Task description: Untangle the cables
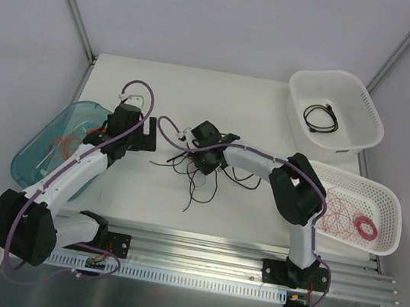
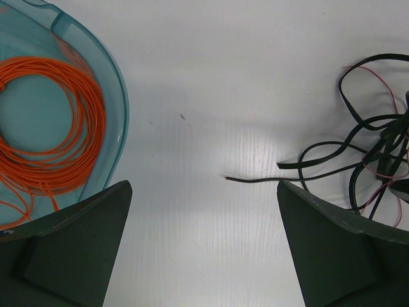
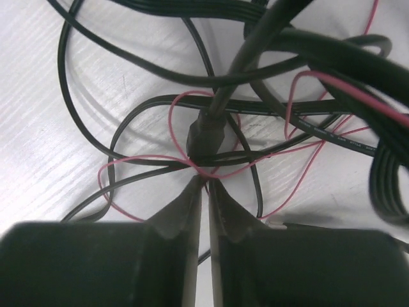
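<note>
The cables (image 1: pixel 200 174) are a loose tangle of thin black and red wires in the middle of the table. In the right wrist view the tangle (image 3: pixel 217 121) fills the frame. My right gripper (image 1: pixel 206 160) points down into it. Its fingers are closed to a narrow slit (image 3: pixel 206 180) and pinch a thin red wire (image 3: pixel 172 137) where it crosses black ones. My left gripper (image 1: pixel 151 135) is wide open and empty (image 2: pixel 204 185), well above bare table left of the tangle (image 2: pixel 377 153). A loose black wire end (image 2: pixel 252 180) lies on the table well below its fingers.
A teal bin (image 1: pixel 35 151) at the left holds a wound orange coil (image 2: pixel 48 128). A white basket (image 1: pixel 366 108) at back right holds a black cable (image 1: pixel 322 117). Another white basket (image 1: pixel 386 204) at the right holds red wire and a small pink-red spool (image 1: pixel 366 226).
</note>
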{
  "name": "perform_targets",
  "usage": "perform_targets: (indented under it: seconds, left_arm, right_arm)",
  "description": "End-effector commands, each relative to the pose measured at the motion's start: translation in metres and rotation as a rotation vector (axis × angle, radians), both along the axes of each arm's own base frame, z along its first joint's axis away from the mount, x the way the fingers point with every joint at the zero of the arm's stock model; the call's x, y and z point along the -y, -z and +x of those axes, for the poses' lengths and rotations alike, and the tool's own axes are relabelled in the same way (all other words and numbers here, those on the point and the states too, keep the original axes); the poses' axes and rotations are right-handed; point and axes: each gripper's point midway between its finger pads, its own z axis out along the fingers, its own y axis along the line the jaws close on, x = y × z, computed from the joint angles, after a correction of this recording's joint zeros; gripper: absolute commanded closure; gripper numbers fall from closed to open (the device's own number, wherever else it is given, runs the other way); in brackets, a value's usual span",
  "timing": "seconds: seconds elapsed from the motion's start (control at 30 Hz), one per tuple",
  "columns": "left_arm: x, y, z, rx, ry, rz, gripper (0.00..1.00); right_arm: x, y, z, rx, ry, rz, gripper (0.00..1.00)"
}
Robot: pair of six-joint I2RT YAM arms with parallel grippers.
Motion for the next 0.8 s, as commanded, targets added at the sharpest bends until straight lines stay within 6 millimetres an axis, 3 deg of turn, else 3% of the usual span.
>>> perform_targets:
  seconds: [0.0,0.1,0.33,0.5,0.53,0.77]
  left_arm:
    - [-0.001,-0.021,0.007,0.053,-0.024,-0.036,0.01]
    - [-0.001,-0.022,0.007,0.055,-0.023,-0.039,0.01]
    - [-0.001,-0.024,0.007,0.060,-0.020,-0.042,0.01]
    - [0.000,-0.024,0.007,0.063,-0.016,-0.043,0.01]
    - [-0.001,-0.024,0.007,0.063,-0.019,-0.042,0.01]
    - [-0.001,-0.024,0.006,0.064,-0.018,-0.044,0.01]
  right_arm:
    - [0.001,-0.017,-0.011,0.004,-0.003,0.026,0.92]
    - [-0.001,-0.055,-0.012,0.048,-0.001,0.085,0.98]
    - [0.001,-0.184,-0.007,0.214,0.020,0.260,0.99]
    - [0.010,-0.307,-0.007,0.402,0.046,0.442,0.99]
    - [0.011,-0.323,-0.008,0.424,0.049,0.474,0.99]
    - [0.028,-0.478,-0.039,0.648,0.028,0.874,0.99]
